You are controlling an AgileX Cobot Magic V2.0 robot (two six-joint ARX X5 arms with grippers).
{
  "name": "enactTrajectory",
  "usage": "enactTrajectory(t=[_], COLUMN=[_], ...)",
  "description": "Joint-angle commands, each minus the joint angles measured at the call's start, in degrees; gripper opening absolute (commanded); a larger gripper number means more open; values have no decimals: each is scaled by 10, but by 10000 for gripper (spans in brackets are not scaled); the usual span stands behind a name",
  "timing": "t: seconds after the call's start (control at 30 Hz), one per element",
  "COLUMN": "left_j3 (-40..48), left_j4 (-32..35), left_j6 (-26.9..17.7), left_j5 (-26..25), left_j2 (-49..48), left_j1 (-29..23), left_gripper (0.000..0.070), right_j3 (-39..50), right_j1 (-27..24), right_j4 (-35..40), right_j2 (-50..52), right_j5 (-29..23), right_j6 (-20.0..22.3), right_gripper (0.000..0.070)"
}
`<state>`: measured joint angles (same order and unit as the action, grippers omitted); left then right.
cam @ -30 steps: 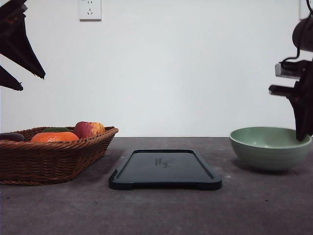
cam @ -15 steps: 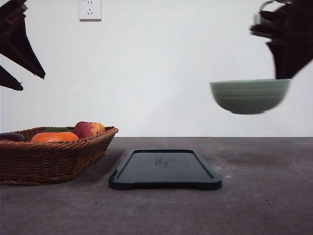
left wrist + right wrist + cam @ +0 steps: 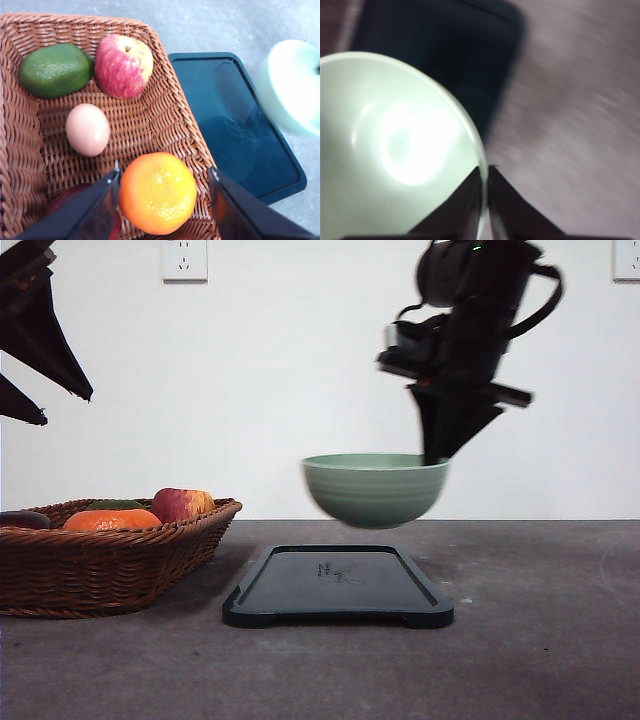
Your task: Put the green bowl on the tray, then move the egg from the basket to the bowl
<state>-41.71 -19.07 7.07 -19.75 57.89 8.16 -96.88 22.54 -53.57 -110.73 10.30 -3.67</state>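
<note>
Right hand (image 3: 436, 455) pinching green bowl (image 3: 375, 489) by its rim, aloft over tray (image 3: 338, 586) at worktop's middle. Left hand (image 3: 164, 176) spread above basket (image 3: 165, 122), over orange (image 3: 88, 129). One-sided rim pinch: risk of tilt or slip, landing off tray.

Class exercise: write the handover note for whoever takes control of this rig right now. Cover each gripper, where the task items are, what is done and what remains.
Right gripper: shut on the rim of the green bowl, held in the air above the tray.
Left gripper: open, empty, hovering above the basket.
Egg: lying in the basket among the fruit.
Done: bowl lifted and carried over the tray.
Left: lower and release the bowl on the tray, then move the egg into it.
</note>
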Motion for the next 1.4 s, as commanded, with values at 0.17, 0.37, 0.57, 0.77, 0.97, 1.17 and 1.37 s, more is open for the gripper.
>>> enactTrajectory(t=[0.17, 0.37, 0.57, 0.77, 0.97, 1.17, 1.37], left_j3=[-10, -10, -10, -10, -10, -10, -10], left_j4=[6, 6, 6, 6, -4, -19, -26], left_j6=[0, 0, 0, 0, 0, 0, 0], left_j5=[-3, -3, -3, -3, -3, -3, -3], left_j2=[5, 5, 5, 5, 5, 5, 5], left_j1=[2, 2, 2, 2, 2, 2, 2], left_gripper=[350, 350, 350, 350, 350, 350, 350], right_j3=[-15, -15, -15, -18, -48, 6, 122], right_j1=[26, 29, 30, 33, 32, 42, 47], right_j4=[39, 53, 56, 55, 30, 91, 209], right_j2=[-51, -74, -84, -83, -59, 0, 76], right_j5=[2, 2, 2, 2, -4, -23, 6], right_j6=[-17, -17, -17, -17, -12, -10, -1], right_gripper=[0, 0, 56, 269, 267, 265, 265])
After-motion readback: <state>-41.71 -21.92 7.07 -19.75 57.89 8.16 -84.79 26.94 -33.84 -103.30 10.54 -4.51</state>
